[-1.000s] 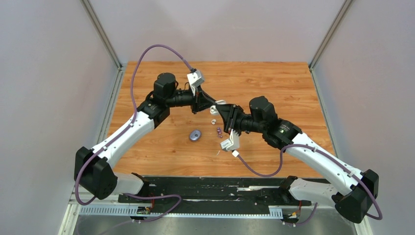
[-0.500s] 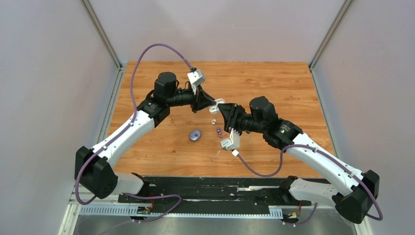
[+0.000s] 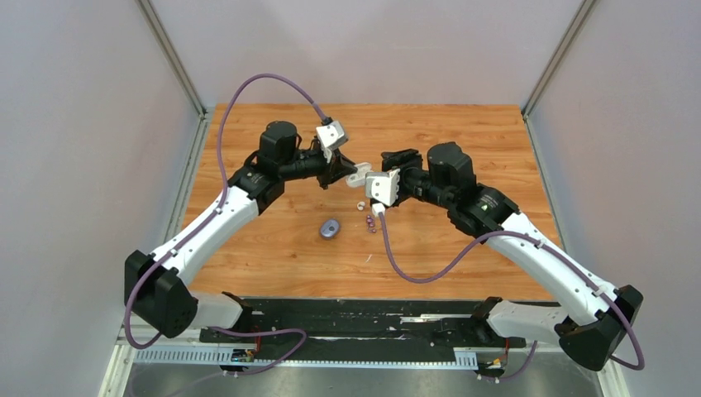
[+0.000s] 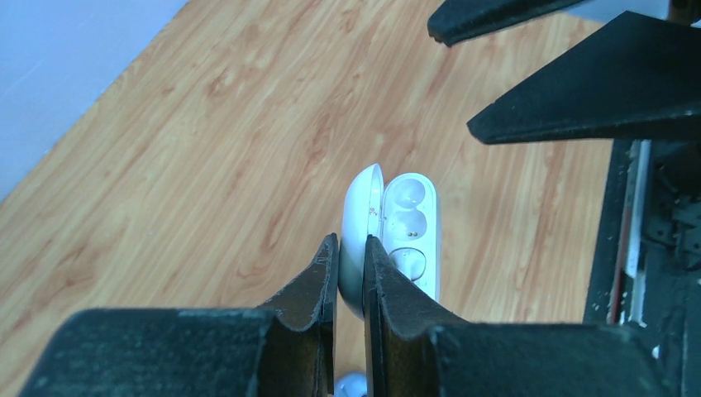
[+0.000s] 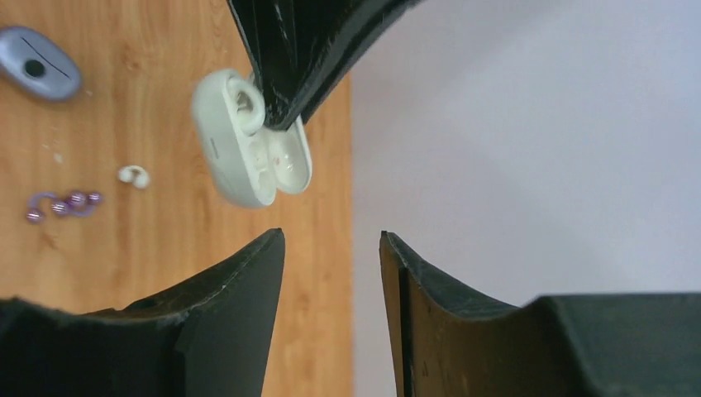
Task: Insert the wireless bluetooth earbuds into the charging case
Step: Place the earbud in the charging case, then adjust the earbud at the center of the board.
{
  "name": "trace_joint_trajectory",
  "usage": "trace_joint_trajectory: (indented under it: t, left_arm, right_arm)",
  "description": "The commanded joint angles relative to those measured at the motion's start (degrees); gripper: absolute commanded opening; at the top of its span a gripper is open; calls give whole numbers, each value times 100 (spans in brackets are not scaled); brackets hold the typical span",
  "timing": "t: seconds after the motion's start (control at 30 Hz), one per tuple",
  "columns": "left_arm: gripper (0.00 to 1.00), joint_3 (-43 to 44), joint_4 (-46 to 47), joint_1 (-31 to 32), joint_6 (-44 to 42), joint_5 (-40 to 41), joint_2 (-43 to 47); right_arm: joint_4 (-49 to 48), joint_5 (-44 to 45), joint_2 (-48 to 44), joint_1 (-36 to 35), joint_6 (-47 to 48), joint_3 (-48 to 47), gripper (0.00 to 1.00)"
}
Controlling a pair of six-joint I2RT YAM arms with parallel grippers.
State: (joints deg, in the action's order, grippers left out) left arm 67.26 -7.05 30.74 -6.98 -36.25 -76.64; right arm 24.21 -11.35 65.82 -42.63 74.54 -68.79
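One white bud (image 5: 132,174) and purple buds (image 5: 64,203) lie loose on desk (image 5: 165,99). Left hand (image 4: 350,248) clamps open white case (image 4: 409,217) by its lid; right hand (image 5: 331,241) apart, empty.

The right gripper (image 5: 331,241) has spread its jaws wider, rolled over and pulled back from the white case (image 5: 240,161) toward 2 o'clock. Its white camera box (image 3: 382,187) swung up from 6 o'clock.

No legible text, label, brand, number or sign on any surface in view.
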Motion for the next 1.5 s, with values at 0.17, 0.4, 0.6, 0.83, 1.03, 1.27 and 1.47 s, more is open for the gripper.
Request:
trace_joint_trajectory:
  t: [0.17,0.4,0.6,0.83,1.03,1.27,1.47]
  left_arm:
    - [0,-43,-1044,8,-1838,962,904]
    - [0,-273,-1604,-154,-2061,1485,1453]
    - [0,-302,-1891,-620,-2051,1424,1617]
    - [0,-235,-2154,-873,-2032,1105,1674]
    - [0,-221,-2119,-925,-1923,764,1742]
    - [0,-295,-1912,-930,-1982,628,1877]
    - [0,-432,-1858,-930,-2215,576,1941]
  right_arm:
    - [-377,-816,168,820,-4810,463,54]
    - [-357,-2768,1424,1577,-4970,227,51]
    - [465,-3326,3221,1582,-3678,-714,45]
    - [1294,-2984,4764,1582,-2494,-1859,45]
    - [1323,-2840,5352,1578,-2269,-2352,45]
    - [1380,-2845,5634,1583,-2354,-2557,44]
    - [1345,-2876,5597,1562,-2754,-2622,44]
